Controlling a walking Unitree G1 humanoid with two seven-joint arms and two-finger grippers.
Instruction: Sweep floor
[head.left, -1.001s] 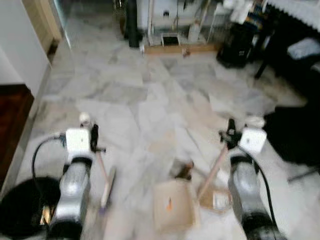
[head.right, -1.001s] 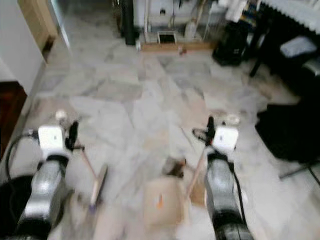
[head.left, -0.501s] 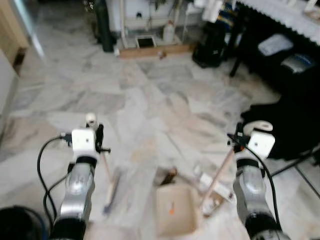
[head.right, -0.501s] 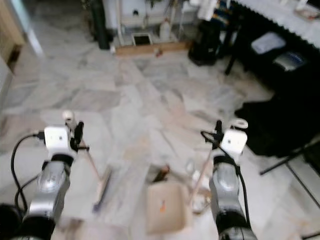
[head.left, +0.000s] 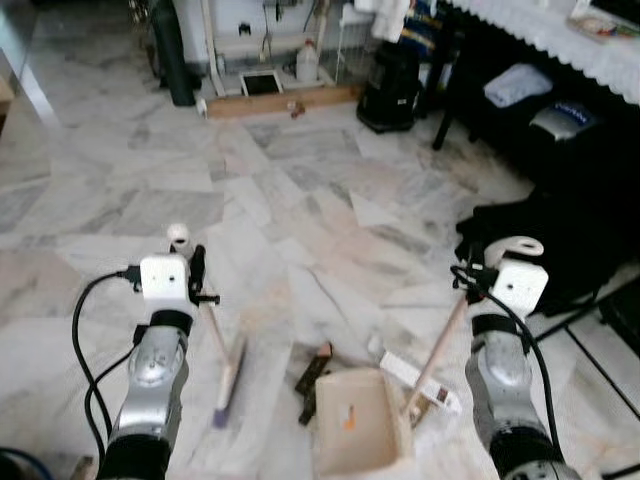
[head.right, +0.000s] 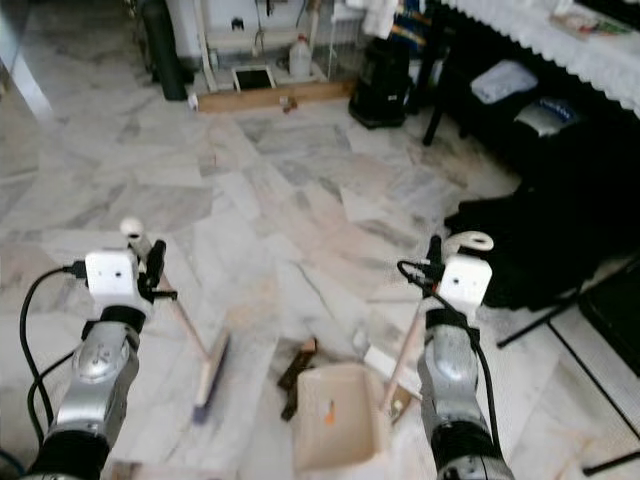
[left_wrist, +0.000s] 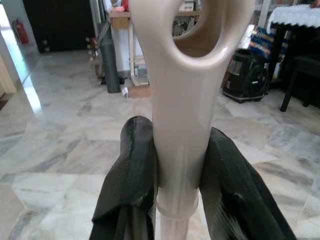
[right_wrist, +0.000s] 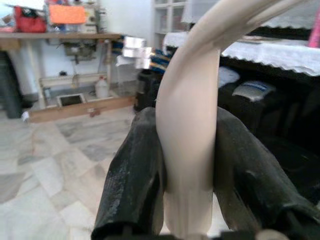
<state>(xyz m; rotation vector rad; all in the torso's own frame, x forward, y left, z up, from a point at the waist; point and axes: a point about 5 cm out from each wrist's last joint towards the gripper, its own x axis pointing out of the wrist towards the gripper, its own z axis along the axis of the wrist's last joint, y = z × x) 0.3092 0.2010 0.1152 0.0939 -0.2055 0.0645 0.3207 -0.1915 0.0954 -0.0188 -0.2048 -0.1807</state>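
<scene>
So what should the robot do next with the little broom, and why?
Probably sweep the broom, held in the left gripper, toward the dustpan. The right gripper holds the dustpan's handle, and dark scraps lie on the floor between the brush head and the pan's open edge.

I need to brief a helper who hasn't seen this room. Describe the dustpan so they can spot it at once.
On the marble floor, look directly in front of the robot, between its two arms. The dustpan is a beige open tray lying flat, with a small orange mark inside and a long handle rising to the right claw. The brush to its left is narrow; the dark scrap beside it is small.
</scene>
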